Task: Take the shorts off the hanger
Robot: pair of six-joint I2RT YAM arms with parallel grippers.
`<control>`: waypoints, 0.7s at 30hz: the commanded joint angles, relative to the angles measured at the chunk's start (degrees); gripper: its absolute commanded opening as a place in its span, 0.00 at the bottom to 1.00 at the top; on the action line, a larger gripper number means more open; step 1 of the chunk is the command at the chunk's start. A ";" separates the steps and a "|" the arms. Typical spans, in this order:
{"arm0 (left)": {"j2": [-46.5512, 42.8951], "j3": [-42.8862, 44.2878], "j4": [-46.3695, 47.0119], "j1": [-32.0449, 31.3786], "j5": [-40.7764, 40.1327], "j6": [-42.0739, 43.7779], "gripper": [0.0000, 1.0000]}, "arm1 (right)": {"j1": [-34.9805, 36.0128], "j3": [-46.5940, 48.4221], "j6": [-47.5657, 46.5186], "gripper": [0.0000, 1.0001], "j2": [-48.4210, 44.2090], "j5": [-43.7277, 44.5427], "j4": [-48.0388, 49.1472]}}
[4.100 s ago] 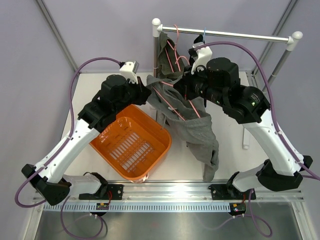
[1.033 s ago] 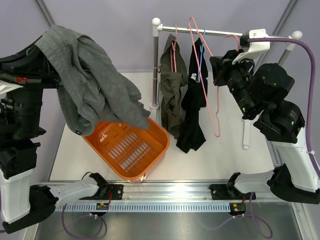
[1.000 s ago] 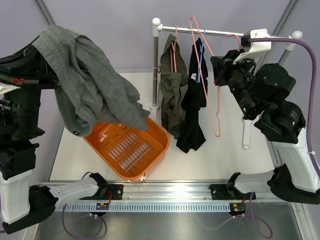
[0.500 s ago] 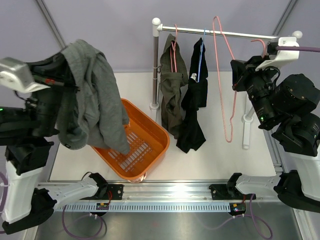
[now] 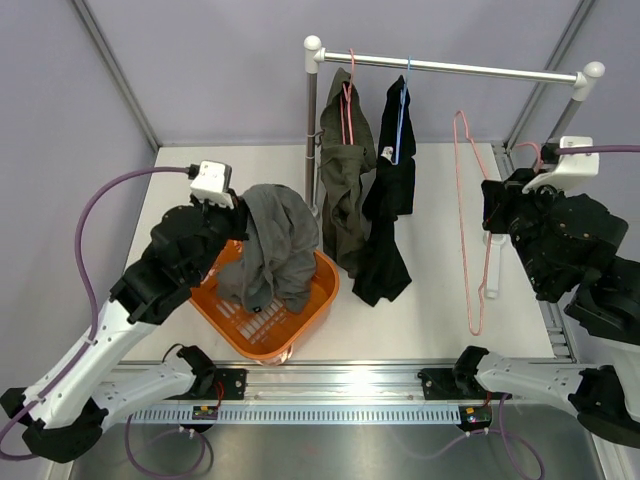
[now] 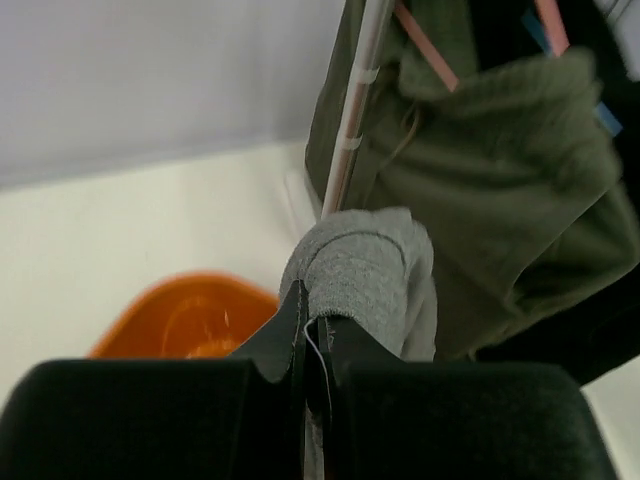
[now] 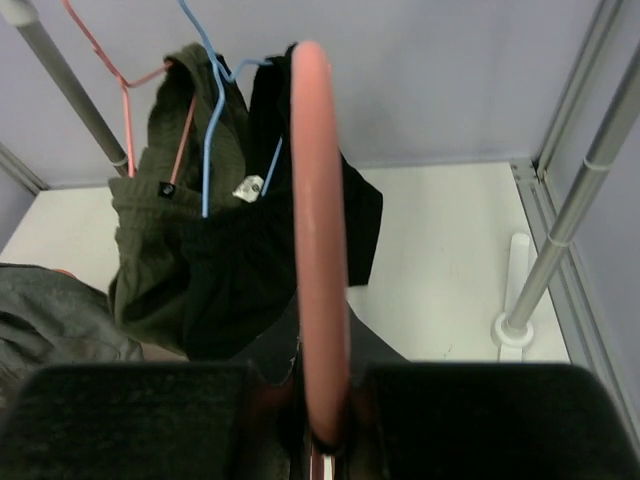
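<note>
From the top external view, the left tool (image 5: pixel 236 212) had come down from its high hold of half a second before. The grey shorts (image 5: pixel 272 240) now draped into the orange basket (image 5: pixel 322 290) near the table's left near corner. The right tool (image 5: pixel 497 205) had carried the bare pink hanger (image 5: pixel 468 220) away from the rail (image 5: pixel 480 70) toward the table's right edge. Shorts and hanger were well apart, so the removal itself looked done; only letting go seemed left.

In the left wrist view, the left tool (image 6: pixel 308 345) was clamped shut on a fold of the grey shorts (image 6: pixel 365 270), with the basket (image 6: pixel 190 315) below and an olive garment (image 6: pixel 500 200) hanging just beyond.

In the right wrist view, the right tool (image 7: pixel 318 445) was closed on the pink hanger (image 7: pixel 316 220), whose wire carried no cloth. The olive (image 7: pixel 150 240) and black garments (image 7: pixel 255 260) hung on their own hangers behind.
</note>
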 commanded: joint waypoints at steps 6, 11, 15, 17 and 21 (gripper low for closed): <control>-8.48 -10.04 -7.07 0.14 -6.07 -13.51 0.00 | -0.50 -5.25 6.52 0.00 3.09 0.26 -4.79; -8.84 -13.03 -12.61 0.23 -5.89 -15.79 0.02 | -11.91 -6.21 5.03 0.00 5.99 -12.11 -1.56; -8.23 -15.22 -17.52 0.67 -5.10 -19.66 0.06 | -20.36 -6.84 3.10 0.00 7.66 -20.99 1.00; -8.40 -16.37 -18.58 1.19 -3.09 -22.99 0.06 | -23.62 -5.78 2.30 0.00 9.06 -23.20 2.23; -11.03 -20.58 -19.20 1.28 -1.06 -29.23 0.20 | -28.71 -3.41 0.20 0.00 10.56 -31.52 4.78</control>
